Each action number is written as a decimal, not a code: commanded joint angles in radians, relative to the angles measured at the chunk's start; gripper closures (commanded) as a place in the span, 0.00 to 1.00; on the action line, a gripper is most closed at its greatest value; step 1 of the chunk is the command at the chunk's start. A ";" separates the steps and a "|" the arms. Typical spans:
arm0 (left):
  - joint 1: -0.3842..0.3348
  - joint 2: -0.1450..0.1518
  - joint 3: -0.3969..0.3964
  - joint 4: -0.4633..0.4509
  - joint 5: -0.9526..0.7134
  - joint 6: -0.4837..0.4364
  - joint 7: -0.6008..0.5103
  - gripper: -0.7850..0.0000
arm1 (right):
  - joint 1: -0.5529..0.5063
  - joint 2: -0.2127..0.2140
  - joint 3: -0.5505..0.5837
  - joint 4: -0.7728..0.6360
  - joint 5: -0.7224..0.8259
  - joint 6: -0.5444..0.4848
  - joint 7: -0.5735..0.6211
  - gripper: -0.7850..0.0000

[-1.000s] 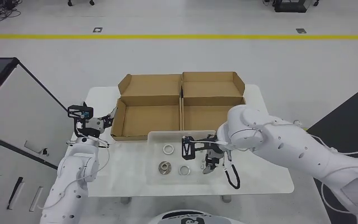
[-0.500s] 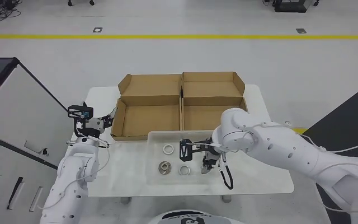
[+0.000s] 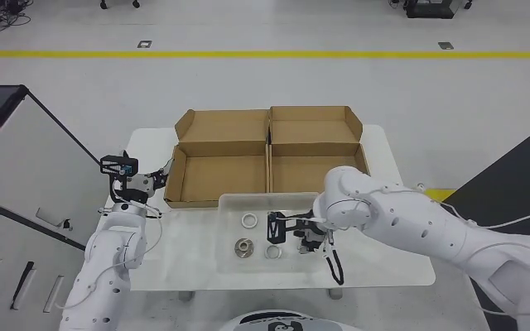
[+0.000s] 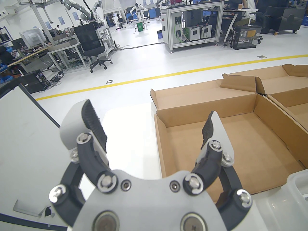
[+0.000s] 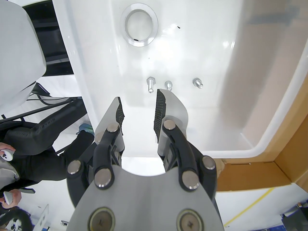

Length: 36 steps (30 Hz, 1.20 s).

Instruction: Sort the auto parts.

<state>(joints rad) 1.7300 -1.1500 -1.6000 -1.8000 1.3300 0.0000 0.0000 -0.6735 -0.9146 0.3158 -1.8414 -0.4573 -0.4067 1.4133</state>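
auto parts (image 3: 244, 247) lie in the white tray (image 5: 252, 61), right hand (image 5: 138, 97) over them
three bolts (image 5: 150, 84) sit in a row on the tray floor near a metal ring (image 5: 139, 25); the right hand hangs just beside the bolts, closing and still empty. the left hand (image 4: 148, 109) is spread wide, empty, beside a cardboard box (image 4: 240, 140) on the table (image 3: 166, 265).

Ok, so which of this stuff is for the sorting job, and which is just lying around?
For the job: tray, bolts, metal ring, cardboard boxes, right gripper.
Just around: office chair, green bin, yellow floor line.
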 commanded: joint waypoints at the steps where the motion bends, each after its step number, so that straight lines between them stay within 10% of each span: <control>1: 0.000 0.000 0.000 0.000 0.000 0.000 0.000 0.00 | 0.001 -0.002 -0.012 0.002 -0.001 0.004 0.004 0.59; 36: 0.000 0.000 0.000 0.000 0.000 0.000 0.000 0.00 | 0.015 -0.088 -0.081 0.111 -0.063 0.015 -0.008 0.52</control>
<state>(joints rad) 1.7300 -1.1500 -1.6000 -1.8000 1.3300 0.0000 0.0000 -0.6577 -1.0004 0.2347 -1.7328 -0.5187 -0.3918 1.4043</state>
